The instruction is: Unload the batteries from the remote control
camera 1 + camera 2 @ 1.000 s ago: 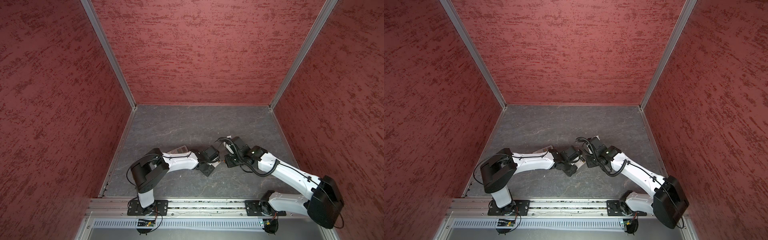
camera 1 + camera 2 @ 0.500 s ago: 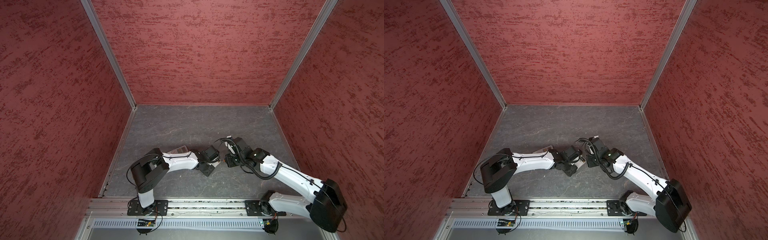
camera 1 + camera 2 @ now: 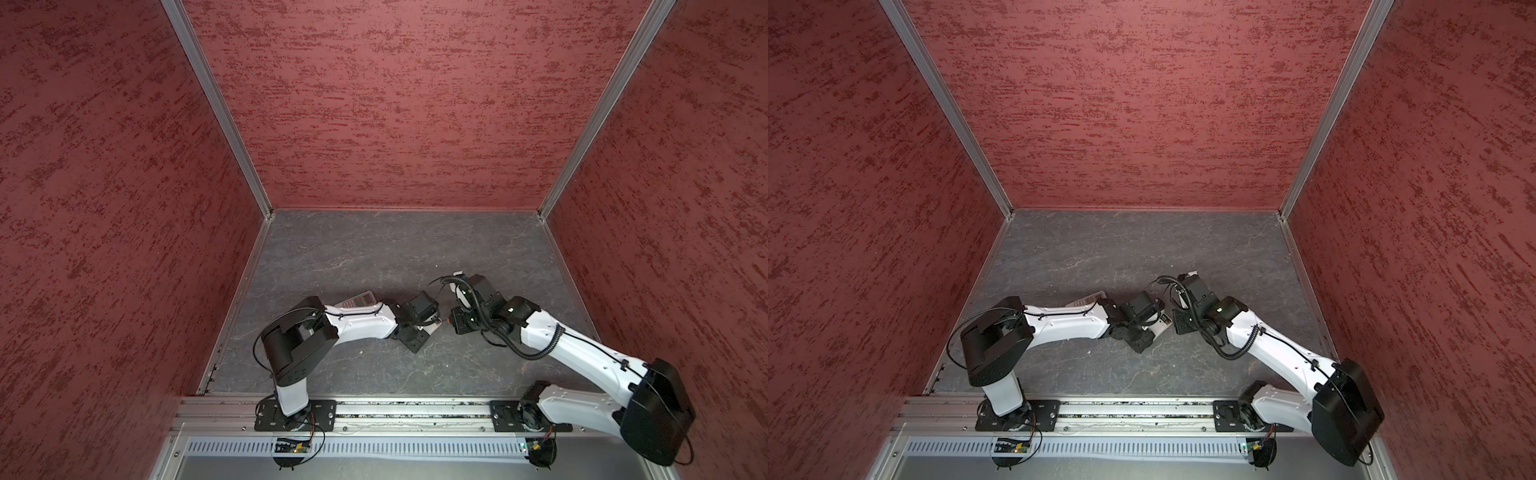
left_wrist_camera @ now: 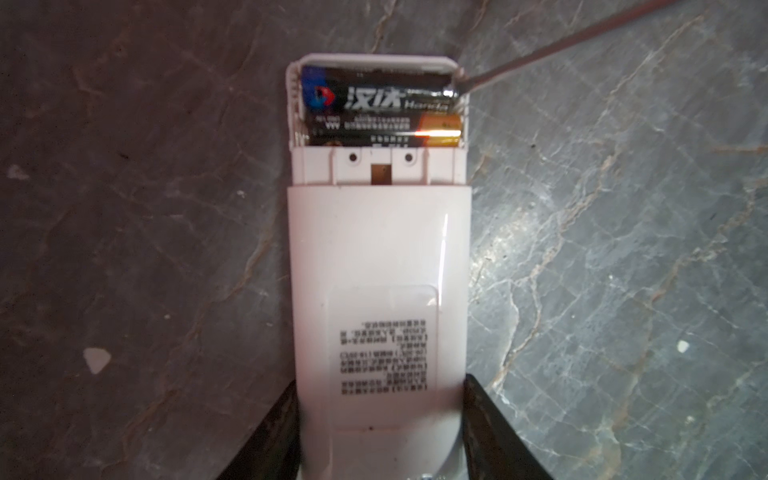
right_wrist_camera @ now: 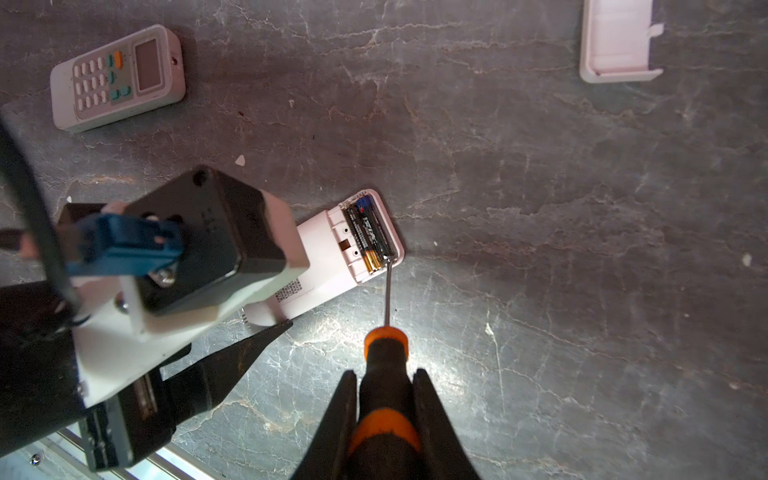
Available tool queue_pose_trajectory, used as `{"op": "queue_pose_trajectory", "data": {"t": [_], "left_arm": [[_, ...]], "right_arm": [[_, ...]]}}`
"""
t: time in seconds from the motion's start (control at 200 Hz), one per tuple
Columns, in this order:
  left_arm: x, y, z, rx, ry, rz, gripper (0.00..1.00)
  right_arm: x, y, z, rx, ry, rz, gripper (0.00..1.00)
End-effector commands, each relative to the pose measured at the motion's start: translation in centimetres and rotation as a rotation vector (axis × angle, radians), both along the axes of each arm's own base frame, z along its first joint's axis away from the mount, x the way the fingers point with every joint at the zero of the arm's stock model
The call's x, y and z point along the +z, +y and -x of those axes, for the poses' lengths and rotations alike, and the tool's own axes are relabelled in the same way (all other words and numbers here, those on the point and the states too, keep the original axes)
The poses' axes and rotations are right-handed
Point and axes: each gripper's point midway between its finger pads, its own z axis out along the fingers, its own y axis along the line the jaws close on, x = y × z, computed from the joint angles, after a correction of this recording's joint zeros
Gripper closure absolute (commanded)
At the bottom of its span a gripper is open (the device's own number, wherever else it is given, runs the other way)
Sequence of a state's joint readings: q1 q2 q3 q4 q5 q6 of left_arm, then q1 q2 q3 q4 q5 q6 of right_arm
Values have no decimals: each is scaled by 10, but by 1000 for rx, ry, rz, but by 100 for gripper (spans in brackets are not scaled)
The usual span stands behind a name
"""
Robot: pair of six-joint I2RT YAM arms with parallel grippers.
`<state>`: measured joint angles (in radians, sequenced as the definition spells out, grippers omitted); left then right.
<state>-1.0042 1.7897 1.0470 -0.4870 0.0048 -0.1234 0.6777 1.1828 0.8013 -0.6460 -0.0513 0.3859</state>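
My right pincer (image 5: pixel 384 376) is clamped on the black-and-orange handle of a screwdriver (image 5: pixel 386 340), one finger on each side of the grip. The thin steel shaft runs out from it to the open end of the remote control (image 5: pixel 324 237). The tip rests against the silver end of the outer battery, in the corner of the compartment.

My left pincer (image 4: pixel 380 392) holds the white remote control (image 4: pixel 378 257) by its other end. Its two dark fingers (image 4: pixel 282 415) press against the long sides of the casing. The remote lies back-up, flat on the grey marbled surface (image 5: pixel 582 249), with a printed label facing the wrist camera.

The batteries (image 4: pixel 378 112) are both in the uncovered compartment, side by side and crosswise to the remote's length. The one by the end wall is dark with a blue end and white lettering. Its neighbour carries a gold band.

Well apart from the pair, a second remote (image 5: pixel 118 77) lies face-up with its buttons and small screen showing. A white battery cover (image 5: pixel 617 41) lies on its own elsewhere on the surface.

In both top views the two arms meet near the middle of the floor, between dark red textured walls (image 3: pixel 395 104). The open end of the remote (image 3: pixel 1160 327) peeks out between them.
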Motion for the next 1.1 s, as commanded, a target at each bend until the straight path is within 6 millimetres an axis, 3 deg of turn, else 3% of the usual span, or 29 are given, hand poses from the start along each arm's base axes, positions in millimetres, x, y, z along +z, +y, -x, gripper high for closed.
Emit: {"op": "queue_pose_trajectory", "data": {"t": [0.0,0.741,1.097], "left_arm": [[-36,13,37,-55,158,-69,51],[-38,14,38,-57,172,-98,54],[-37,12,41,-70,194,-111,62]], "right_arm": [[43,31,-21,19,-137,-180,100],[51,34,-25,6,-166,-216,100],[53,37,-23,13,-169,-243,100]]}}
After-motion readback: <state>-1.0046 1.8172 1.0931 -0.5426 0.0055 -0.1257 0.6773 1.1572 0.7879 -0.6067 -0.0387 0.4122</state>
